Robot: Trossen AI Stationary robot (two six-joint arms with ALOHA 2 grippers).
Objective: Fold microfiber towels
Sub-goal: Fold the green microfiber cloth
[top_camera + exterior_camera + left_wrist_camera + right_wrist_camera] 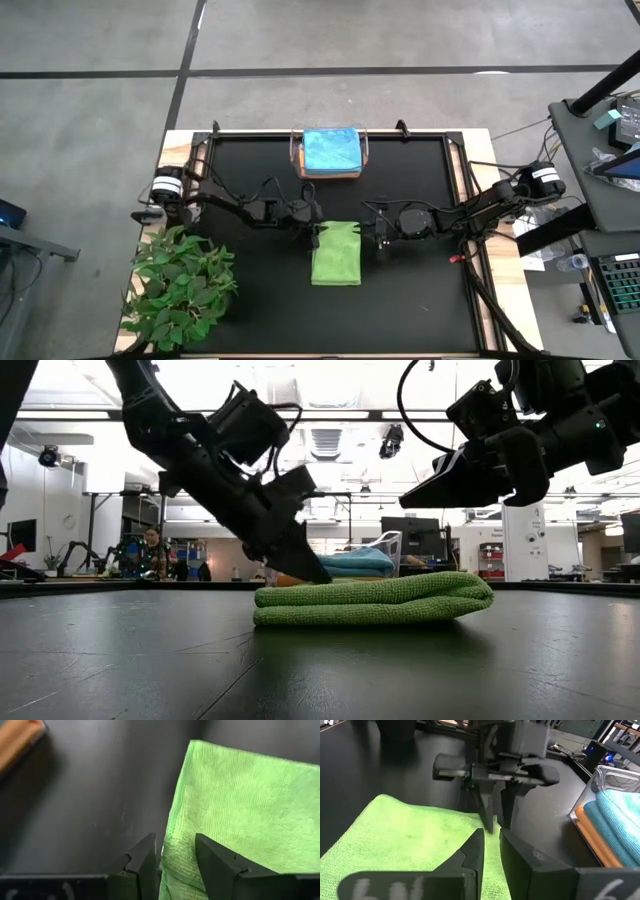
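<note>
Jaws on the left gripper [172, 865] sit narrowly parted, straddling the left edge of the lime green towel [337, 252] at its far-left corner, tips down at the mat; can't tell if they're actually pinching it. Right gripper [490, 851] has its jaws nearly closed with nothing between them, hovering above the towel's far-right corner. That towel lies folded mid-table on the black mat [420, 300]. Farther back, a light blue towel [331, 150] tops an orange one [592, 832] in the clear bin [366, 145]. Leafy plant [180, 285] near left.
</note>
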